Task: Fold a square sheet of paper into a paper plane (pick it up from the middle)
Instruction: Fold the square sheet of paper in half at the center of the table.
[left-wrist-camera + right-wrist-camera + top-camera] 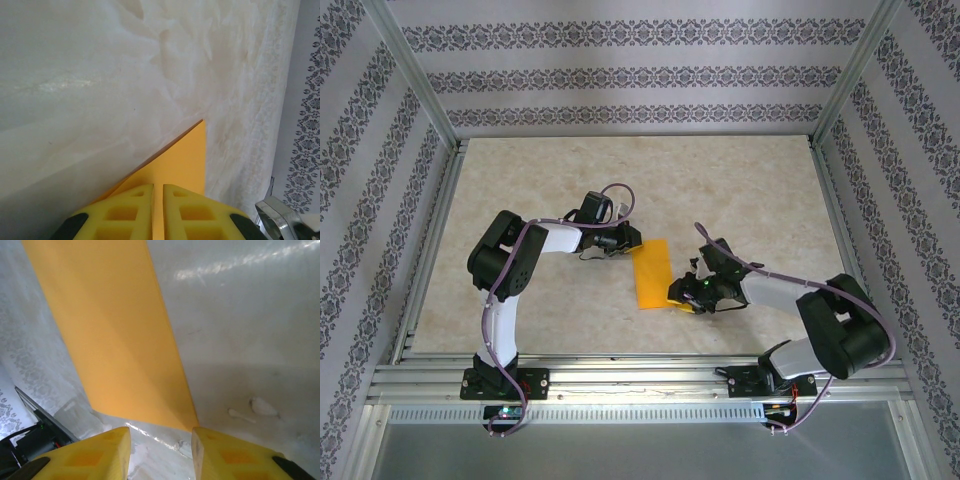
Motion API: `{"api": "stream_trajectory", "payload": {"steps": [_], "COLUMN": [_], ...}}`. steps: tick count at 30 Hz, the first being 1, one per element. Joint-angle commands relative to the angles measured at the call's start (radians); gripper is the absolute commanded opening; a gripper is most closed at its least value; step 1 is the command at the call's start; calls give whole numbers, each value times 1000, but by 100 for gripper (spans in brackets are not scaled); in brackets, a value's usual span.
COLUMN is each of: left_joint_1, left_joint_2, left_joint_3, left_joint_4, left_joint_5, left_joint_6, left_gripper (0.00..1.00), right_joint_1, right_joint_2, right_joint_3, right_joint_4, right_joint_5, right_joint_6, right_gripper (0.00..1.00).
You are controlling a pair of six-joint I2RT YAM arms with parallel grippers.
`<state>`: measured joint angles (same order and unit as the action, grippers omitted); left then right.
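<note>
The square sheet of paper (652, 275) is orange and lies mid-table, folded to a long narrow rectangle. A paper plane is out of view. My left gripper (631, 241) sits at the strip's far left corner. In the left wrist view its yellow fingers (135, 210) are pressed together over the sheet (186, 159), with paper showing in the thin slit at the gripper's tip (157, 188). My right gripper (684, 297) is at the strip's near right end. In the right wrist view it (161, 442) stands open low over the table, and the sheet's near edge (110, 330) lies just ahead of the fingertips.
The pale marbled table (740, 190) is fenced by aluminium rails (620, 372) and patterned walls (630, 75). Small white marks (255, 407) lie on the surface beside the right fingertip. Free surface spreads behind and to both sides of the paper.
</note>
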<state>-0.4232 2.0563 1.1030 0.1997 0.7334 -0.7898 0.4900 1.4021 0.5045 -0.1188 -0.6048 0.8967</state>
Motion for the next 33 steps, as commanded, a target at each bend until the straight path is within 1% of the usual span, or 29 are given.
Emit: {"api": "stream_trajectory", "payload": {"steps": [1, 4, 9, 14, 17, 27, 33], "left_joint_1": [15, 15, 15, 15, 16, 14, 15], "left_joint_2": [6, 1, -6, -2, -1, -1, 5], "left_joint_3": [-41, -47, -63, -63, -63, -63, -65], "left_joint_4": [-86, -74, -49, -43, -42, -33, -28], "left_joint_5": [-57, -56, -50, -44, -42, -33, -22], "left_joint_6": [-3, -17, -34, -36, -37, -48, -50], "left_gripper": [12, 12, 12, 12, 12, 12, 12], "right_joint_1": [13, 27, 81, 98, 119, 153, 181], "right_joint_2": [-58, -65, -79, -92, -74, -21, -32], "right_joint_3": [-22, -29, -65, -97, -96, -76, -101], "right_joint_4": [3, 5, 94, 142, 168, 214, 245], "right_joint_5": [50, 45, 59, 70, 60, 84, 166], "right_joint_6": [60, 135, 260, 330, 342, 379, 435], "right_gripper": [37, 36, 39, 41, 41, 40, 40]}}
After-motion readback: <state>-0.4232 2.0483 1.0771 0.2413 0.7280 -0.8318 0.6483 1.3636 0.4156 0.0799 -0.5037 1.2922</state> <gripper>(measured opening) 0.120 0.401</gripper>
